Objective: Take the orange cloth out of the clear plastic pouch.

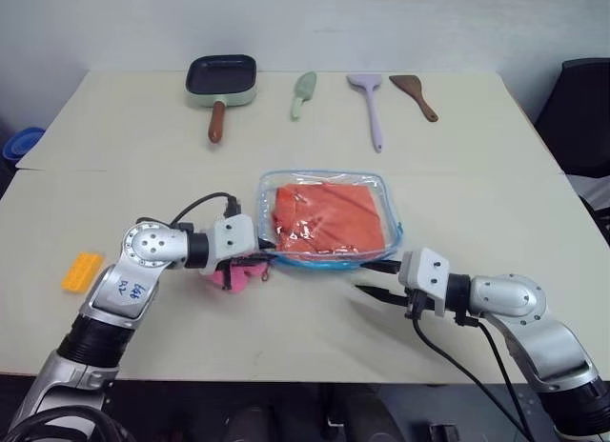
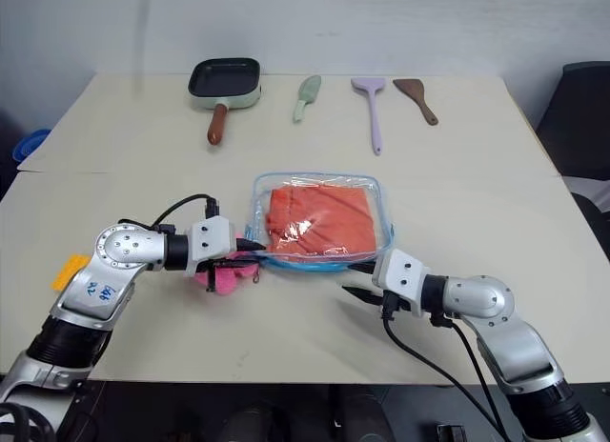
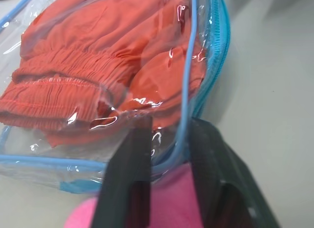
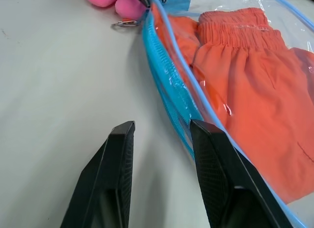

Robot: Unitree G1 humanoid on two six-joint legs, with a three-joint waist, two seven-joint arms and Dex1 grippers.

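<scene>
The clear plastic pouch [image 1: 324, 174], trimmed in light blue, lies flat in the middle of the table. Inside it sits the folded orange cloth [image 1: 334, 218], its gathered waistband plain in the left wrist view [image 3: 64, 85]. My left gripper [image 1: 267, 254] is at the pouch's near left corner, closing on its blue rim [image 3: 182, 115], which runs between the two fingers. My right gripper [image 1: 368, 278] stands open on the table at the pouch's near right edge; its fingers [image 4: 120, 154] hold nothing, and the blue zipper edge [image 4: 167, 85] lies just ahead of them.
A pink plush toy [image 1: 233, 274] lies under my left gripper. A yellow toy brick [image 1: 82, 271] is at the near left. Along the far edge are a small pan [image 1: 221, 80], a green spatula [image 1: 303, 93], a lilac one [image 1: 370, 104] and a brown one [image 1: 416, 95].
</scene>
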